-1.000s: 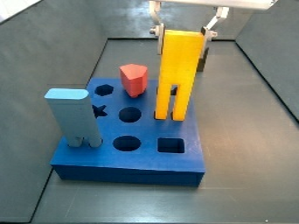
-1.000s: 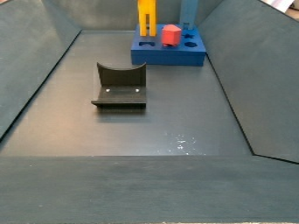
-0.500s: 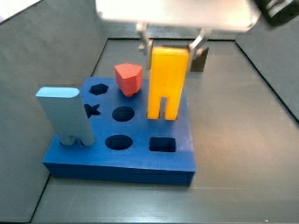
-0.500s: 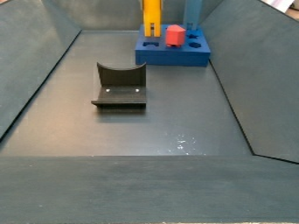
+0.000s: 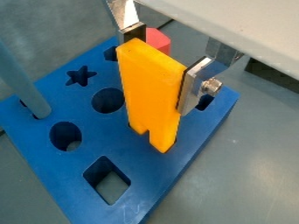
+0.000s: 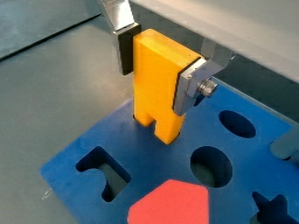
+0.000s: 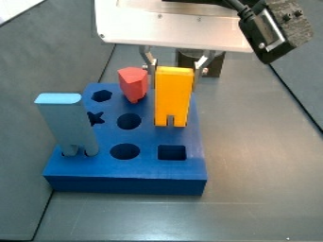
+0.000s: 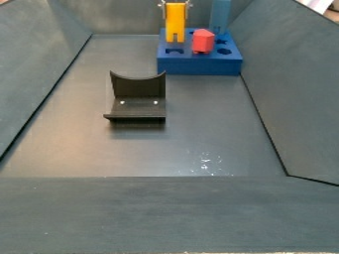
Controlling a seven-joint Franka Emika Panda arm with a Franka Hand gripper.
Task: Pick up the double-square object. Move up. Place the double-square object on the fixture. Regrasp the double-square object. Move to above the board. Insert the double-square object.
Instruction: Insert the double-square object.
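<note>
While my gripper (image 5: 163, 66) hangs over the board (image 5: 176, 179), its two silver fingers (image 6: 193, 81) are clamped on the upper end of the double-square object (image 5: 149, 92), one plate on each narrow side. I hold this yellow-orange block upright, notched end down, and in both wrist views its lower end sits at a hole in the blue slab; how deep it has gone I cannot tell. In a side view the block (image 7: 172, 95) stands on the board (image 7: 127, 175) with a round hole at about 9 o'clock from it and a square hole at about 6 o'clock. A red peg (image 7: 132, 83) rises from the slab at roughly 10 o'clock from the block, and a tall light-blue block (image 7: 63, 121) stands near the slab's corner at about 8 o'clock. Seen from the far side view, the board (image 8: 201, 65) lies at the back of the bin at 12 o'clock, and the fixture (image 8: 135, 97), dark and empty, sits well apart from it on the grey floor.
</note>
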